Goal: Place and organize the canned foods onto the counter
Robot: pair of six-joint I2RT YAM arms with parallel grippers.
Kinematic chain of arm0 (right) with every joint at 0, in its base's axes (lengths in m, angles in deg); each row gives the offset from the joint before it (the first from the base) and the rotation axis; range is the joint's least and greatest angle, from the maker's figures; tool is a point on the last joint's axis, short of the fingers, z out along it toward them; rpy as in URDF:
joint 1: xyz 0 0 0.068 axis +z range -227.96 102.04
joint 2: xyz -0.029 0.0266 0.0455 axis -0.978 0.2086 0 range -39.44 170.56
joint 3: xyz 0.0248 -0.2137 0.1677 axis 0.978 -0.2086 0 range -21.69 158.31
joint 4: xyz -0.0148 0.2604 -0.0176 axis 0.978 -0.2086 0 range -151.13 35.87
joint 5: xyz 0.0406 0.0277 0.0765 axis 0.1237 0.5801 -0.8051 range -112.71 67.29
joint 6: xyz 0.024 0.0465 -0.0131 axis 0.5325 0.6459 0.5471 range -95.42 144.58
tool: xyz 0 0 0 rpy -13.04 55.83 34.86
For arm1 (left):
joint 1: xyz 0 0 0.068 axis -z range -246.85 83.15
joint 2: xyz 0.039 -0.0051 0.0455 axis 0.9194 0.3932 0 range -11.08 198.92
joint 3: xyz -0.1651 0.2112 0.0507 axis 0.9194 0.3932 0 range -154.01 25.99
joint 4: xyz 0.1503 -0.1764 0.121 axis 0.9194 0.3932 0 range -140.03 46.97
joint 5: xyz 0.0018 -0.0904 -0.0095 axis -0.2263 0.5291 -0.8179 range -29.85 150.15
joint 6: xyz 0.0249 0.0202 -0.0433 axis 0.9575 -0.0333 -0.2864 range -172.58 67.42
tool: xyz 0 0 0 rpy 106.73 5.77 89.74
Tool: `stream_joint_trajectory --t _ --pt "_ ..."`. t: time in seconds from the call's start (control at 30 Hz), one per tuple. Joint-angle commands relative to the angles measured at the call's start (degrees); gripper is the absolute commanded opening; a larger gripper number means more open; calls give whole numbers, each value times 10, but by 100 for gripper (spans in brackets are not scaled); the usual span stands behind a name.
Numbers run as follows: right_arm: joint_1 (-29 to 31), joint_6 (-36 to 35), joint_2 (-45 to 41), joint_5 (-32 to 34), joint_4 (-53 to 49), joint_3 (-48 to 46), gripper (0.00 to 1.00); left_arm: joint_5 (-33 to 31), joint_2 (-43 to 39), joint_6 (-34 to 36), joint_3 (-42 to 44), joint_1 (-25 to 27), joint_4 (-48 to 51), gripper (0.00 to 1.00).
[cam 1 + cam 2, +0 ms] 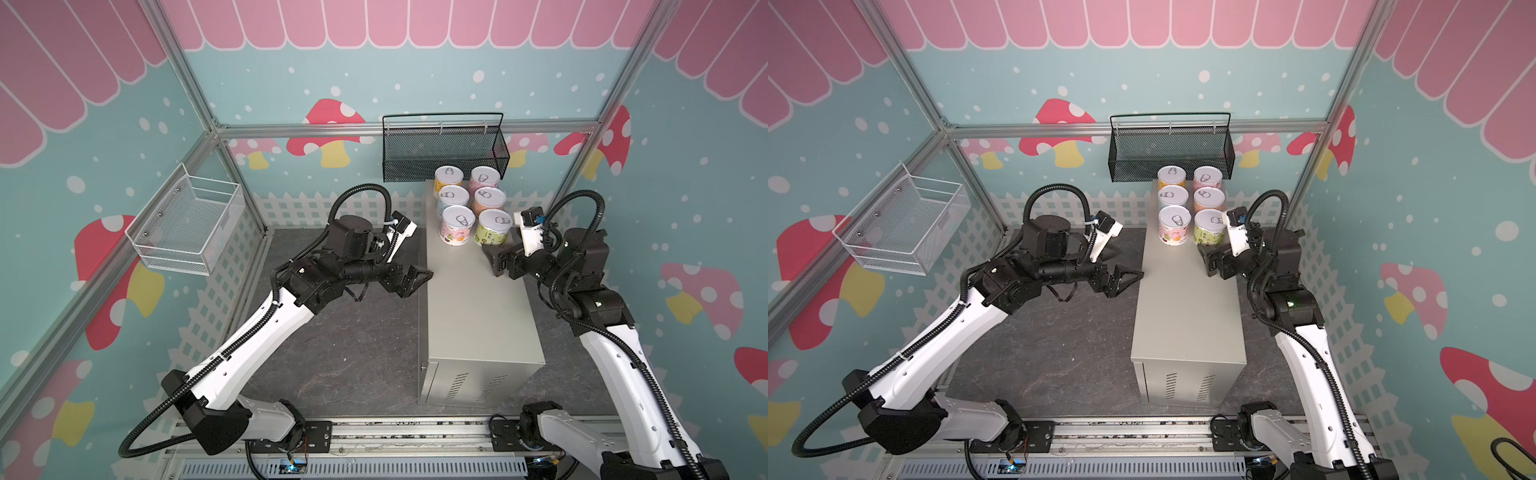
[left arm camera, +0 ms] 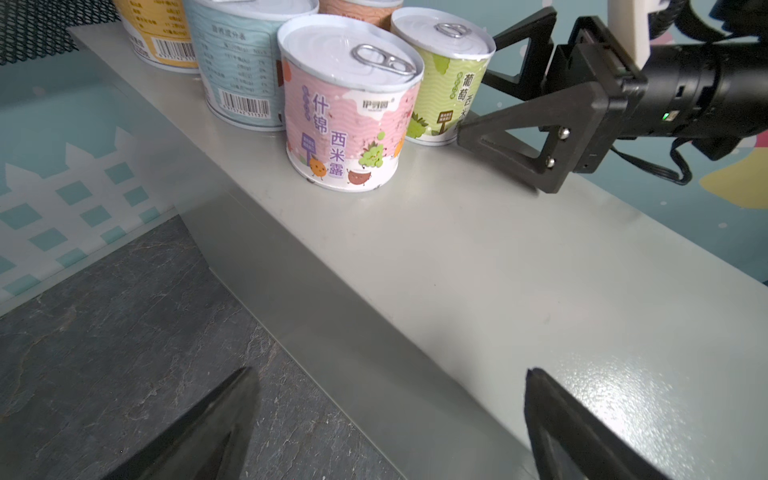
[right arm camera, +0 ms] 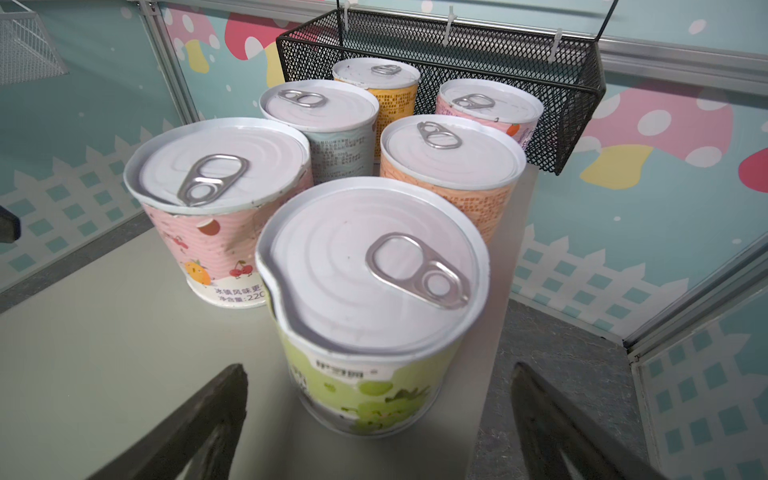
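A: Six cans (image 1: 488, 200) stand two by three at the far end of the counter (image 1: 469, 299), in both top views.
B: And the left wrist view?
A: The left gripper (image 2: 389, 370) is spread wide, empty, over the counter edge.
B: The right wrist view?
A: The right gripper (image 3: 378, 365) is spread wide, just short of the green can (image 3: 370, 291).

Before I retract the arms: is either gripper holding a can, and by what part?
Nothing is held: left gripper open at the counter edge; right gripper open by the green can, not gripping it.
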Motion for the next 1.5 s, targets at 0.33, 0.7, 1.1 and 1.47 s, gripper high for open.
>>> stream_joint_trajectory --t 0.33,0.7,1.1,1.47 --pt "-5 4 21 -3 25 -2 99 -1 13 20 -25 4 17 99" --pt "-5 5 21 13 26 -8 99 -9 8 23 -20 5 20 99" --pt "-6 8 18 20 27 -10 99 -14 1 24 -11 5 20 99" --pt "-6 6 31 -22 34 0 99 -15 5 25 -9 5 20 99"
